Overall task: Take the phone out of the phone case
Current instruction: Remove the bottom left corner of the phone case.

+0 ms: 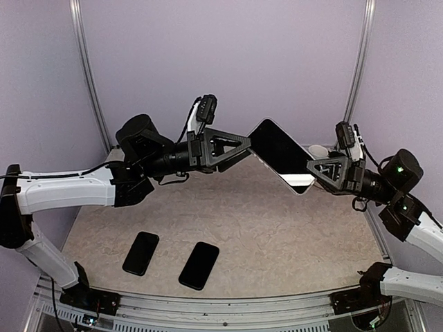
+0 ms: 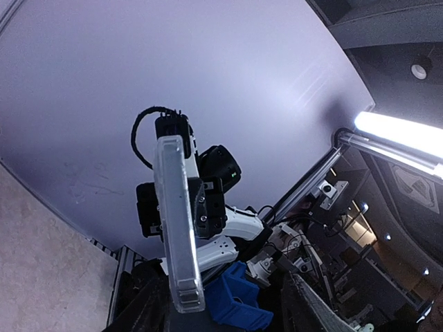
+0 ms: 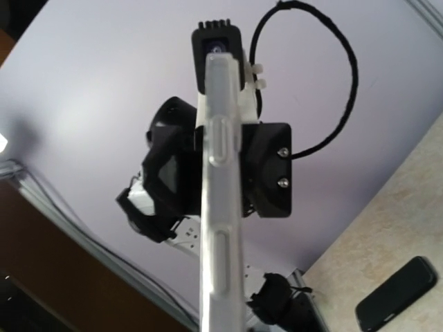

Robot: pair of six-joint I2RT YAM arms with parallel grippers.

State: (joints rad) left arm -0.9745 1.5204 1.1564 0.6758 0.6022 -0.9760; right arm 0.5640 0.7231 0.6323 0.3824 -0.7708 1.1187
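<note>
Above table (image 1: 277,235), phone (image 1: 280,153) in right end effector (image 1: 311,178)

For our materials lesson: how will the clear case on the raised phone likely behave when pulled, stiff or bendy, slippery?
The case looks translucent with moulded button bumps, so it is probably soft plastic that flexes and peels off. Its glossy edge may be slippery. It looks thin, so likely light beside the phone.
</note>
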